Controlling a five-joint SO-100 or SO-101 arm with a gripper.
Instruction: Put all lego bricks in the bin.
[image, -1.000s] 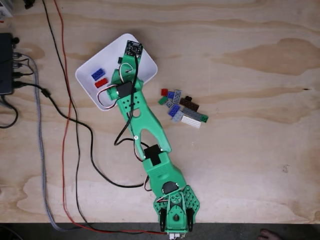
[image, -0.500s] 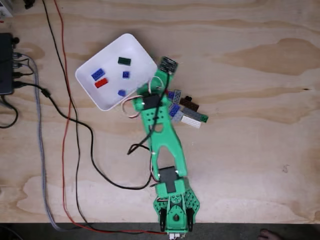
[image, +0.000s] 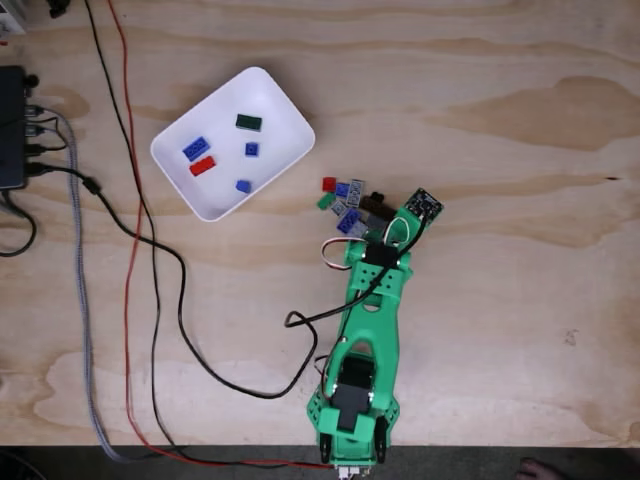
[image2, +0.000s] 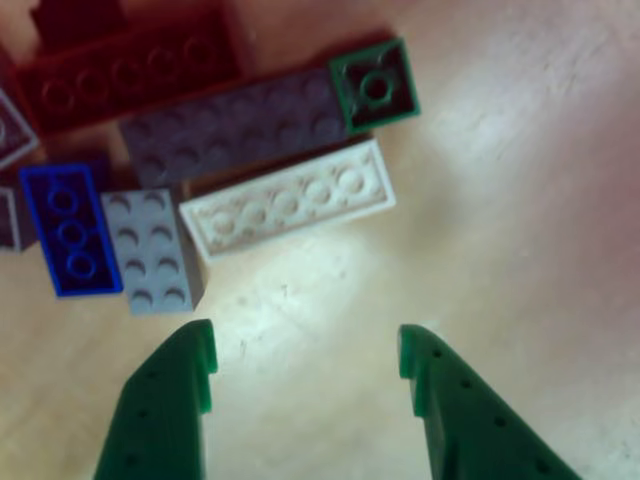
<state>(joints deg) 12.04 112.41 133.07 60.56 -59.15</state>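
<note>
In the fixed view, 5 lego bricks (image: 220, 152) are seen lying in the bin (image: 285, 105), which sits toward the upper left of the wooden table (image: 500, 330). A cluster of loose bricks (image: 345, 200) is left on the table just right of the bin, so the task is judged roughly a third done. The green arm (image: 365, 320) is stretched over the cluster's right end. Cables (image: 130, 250) are trailed down the left side, well apart from the bricks.

In the other view, the gripper (image2: 305, 365) is held spread wide and empty, just short of a white brick (image2: 290, 210). Grey (image2: 235, 125), blue (image2: 65, 230) and green (image2: 375, 88) bricks are packed against it, so a clean grasp is likely hindered.
</note>
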